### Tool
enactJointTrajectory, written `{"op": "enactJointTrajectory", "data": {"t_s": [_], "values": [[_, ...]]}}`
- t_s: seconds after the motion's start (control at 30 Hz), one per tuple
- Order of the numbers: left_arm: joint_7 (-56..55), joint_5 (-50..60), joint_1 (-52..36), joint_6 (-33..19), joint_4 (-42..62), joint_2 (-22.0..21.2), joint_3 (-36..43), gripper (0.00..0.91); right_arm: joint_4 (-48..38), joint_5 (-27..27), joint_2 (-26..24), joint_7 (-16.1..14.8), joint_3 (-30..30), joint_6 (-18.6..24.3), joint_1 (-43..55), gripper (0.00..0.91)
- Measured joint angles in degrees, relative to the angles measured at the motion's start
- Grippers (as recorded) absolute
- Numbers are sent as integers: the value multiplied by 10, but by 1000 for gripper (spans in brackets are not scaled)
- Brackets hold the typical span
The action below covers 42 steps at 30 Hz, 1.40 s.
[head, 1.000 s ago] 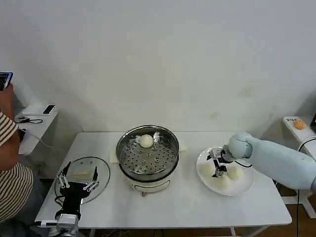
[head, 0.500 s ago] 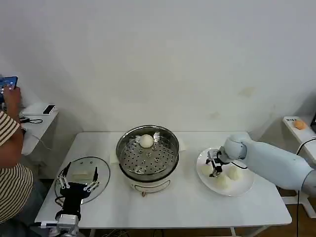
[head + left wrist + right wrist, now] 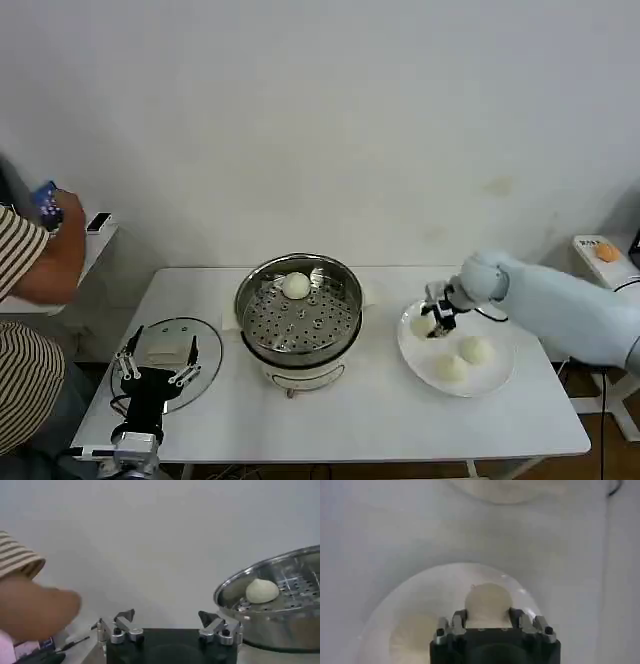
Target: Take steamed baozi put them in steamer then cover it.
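The steamer [image 3: 300, 312] stands mid-table with one steamed baozi [image 3: 296, 286] on its perforated tray; in the left wrist view the steamer [image 3: 280, 612] and that baozi [image 3: 261, 590] show too. My right gripper [image 3: 437, 316] is over the left side of the white plate [image 3: 500, 376], shut on a baozi [image 3: 422, 323]. In the right wrist view this baozi [image 3: 488, 602] sits between the fingers of my right gripper [image 3: 488, 616]. Two more baozi [image 3: 476, 350] [image 3: 451, 368] lie on the plate. My left gripper [image 3: 155, 372] rests open at the front left.
A round glass lid [image 3: 205, 365] lies flat on the table under my left gripper [image 3: 167, 620]. A person's arm [image 3: 40, 270] reaches over a side shelf at the far left. A small side table [image 3: 605, 255] stands at the right edge.
My right gripper has moved slightly up over the plate, and a baozi has come with it. The person's arm at the left has lowered toward the shelf. My left arm is still.
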Motion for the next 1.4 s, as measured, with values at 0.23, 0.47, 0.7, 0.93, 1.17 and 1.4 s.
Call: {"op": "enactJointTrajectory", "data": {"t_s": [0.23, 0.47, 0.7, 0.93, 1.17, 1.4], "values": [[0, 0, -6, 1, -2, -1, 0, 907, 35, 66, 25, 14, -42, -23, 107, 595], [0, -4, -6, 2, -3, 0, -8, 907, 44, 154, 92, 46, -59, -68, 157, 595], [0, -4, -6, 2, -6, -2, -12, 907, 24, 246, 186, 80, -67, -121, 163, 595], [0, -4, -8, 1, -8, -5, -14, 907, -9, 305, 264, 104, -73, -162, 142, 595], [0, -4, -6, 0, -9, -6, -17, 907, -48, 328, 322, 117, -73, -186, 108, 595], [-1, -4, -7, -1, -10, -9, -16, 907, -77, 330, 359, 120, -73, -195, 81, 595]]}}
